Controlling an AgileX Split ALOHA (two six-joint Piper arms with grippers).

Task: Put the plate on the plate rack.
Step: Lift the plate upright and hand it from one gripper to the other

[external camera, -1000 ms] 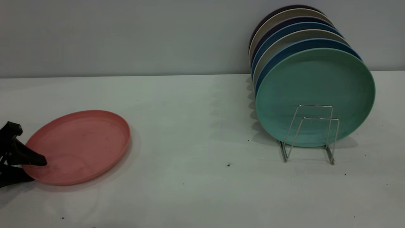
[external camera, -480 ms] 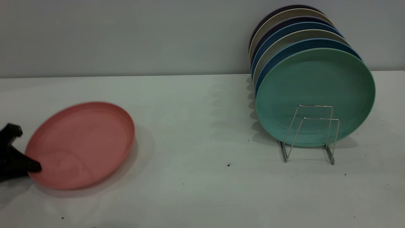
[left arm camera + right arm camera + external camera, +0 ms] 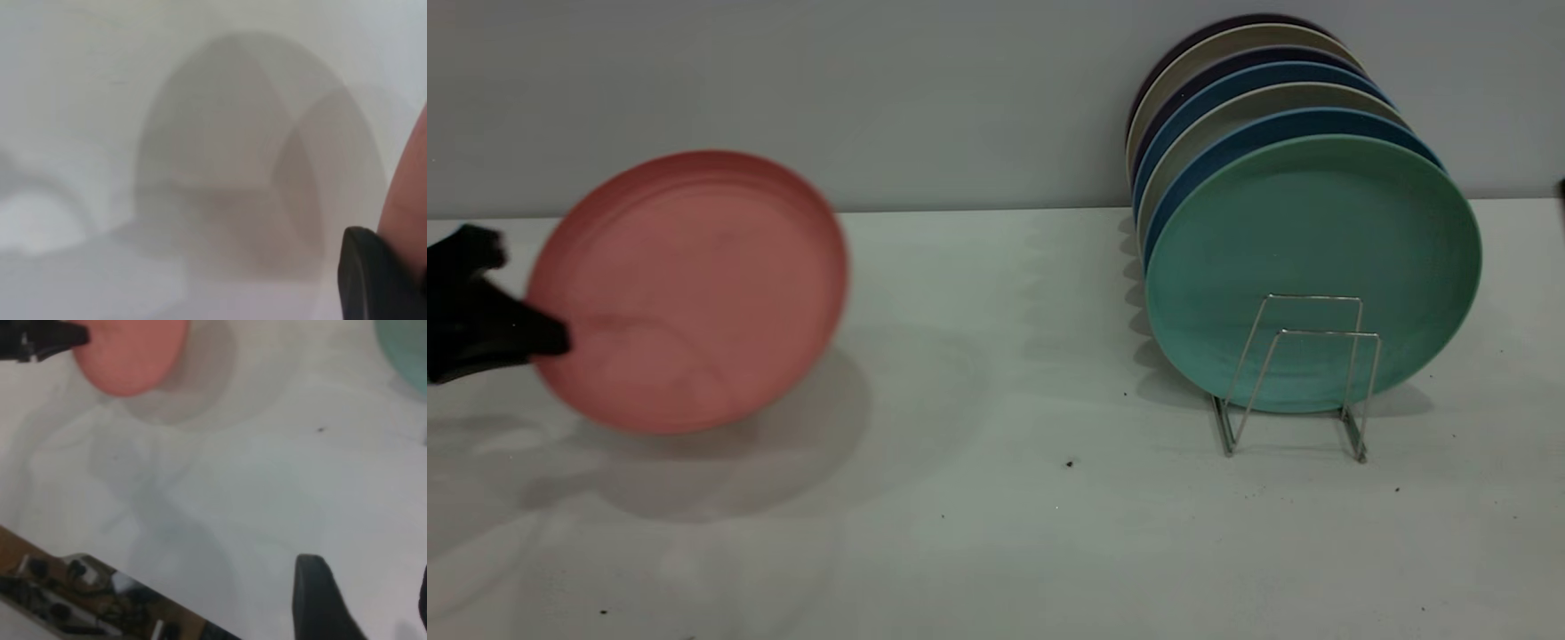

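Exterior view shows the salmon-pink plate (image 3: pixel 689 289) lifted clear of the table (image 3: pixel 978 498), tilted steeply, well apart from the wire plate rack (image 3: pixel 1303 373). Pinched only at its rim, it could swing or slip during the carry, or knock the mint-green plate (image 3: pixel 1312 258). The left gripper (image 3: pixel 538 336) is clamped tight on that rim. The right gripper (image 3: pixel 363 600) hangs partly open, holding nothing.

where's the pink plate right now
In the exterior view the plate is at the far left, lifted off the table and tilted up, its left edge gripped by the left gripper, well apart from the plate rack on the right.
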